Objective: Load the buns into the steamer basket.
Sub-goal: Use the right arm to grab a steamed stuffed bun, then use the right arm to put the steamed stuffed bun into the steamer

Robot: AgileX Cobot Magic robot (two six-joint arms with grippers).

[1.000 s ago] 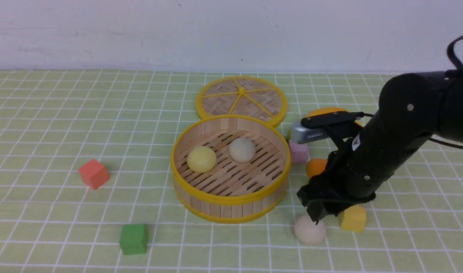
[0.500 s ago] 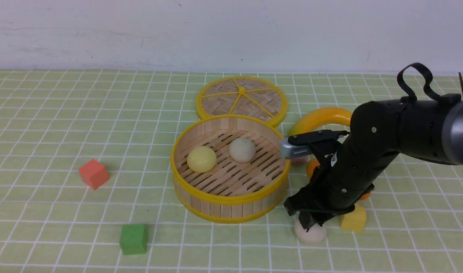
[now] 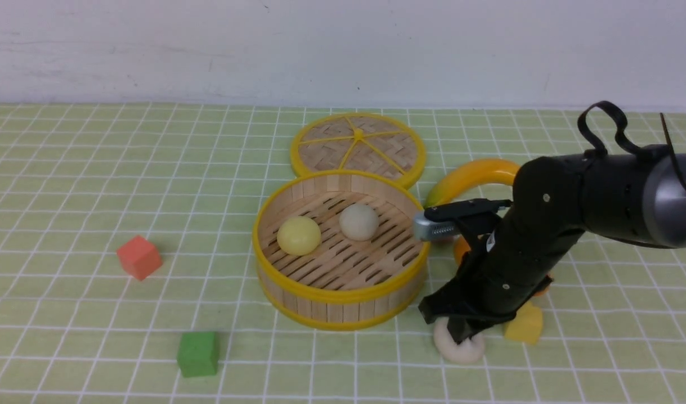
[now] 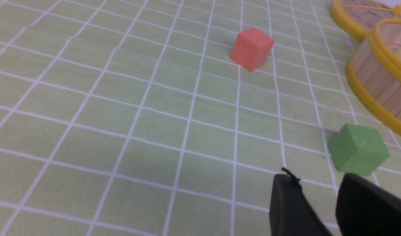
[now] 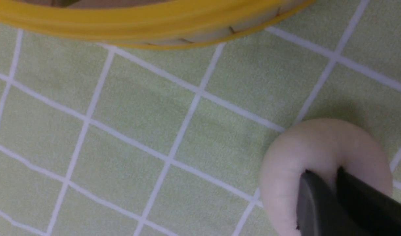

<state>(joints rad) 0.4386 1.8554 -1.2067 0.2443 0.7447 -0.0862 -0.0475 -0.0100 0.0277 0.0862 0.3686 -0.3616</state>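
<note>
No readable text; small arm (image 3: 522, 264) sticker possibly printed, illegible

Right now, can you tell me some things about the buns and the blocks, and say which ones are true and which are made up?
1. Two buns sit inside the steamer basket. True: a yellow bun and a white bun.
2. The third bun is already in the basket. False: it lies on the mat beside it.
3. The right gripper presses its fingers into that bun. True.
4. The green block is inside the basket. False: it sits on the mat.
5. The lid covers the basket. False: it lies behind it.
</note>
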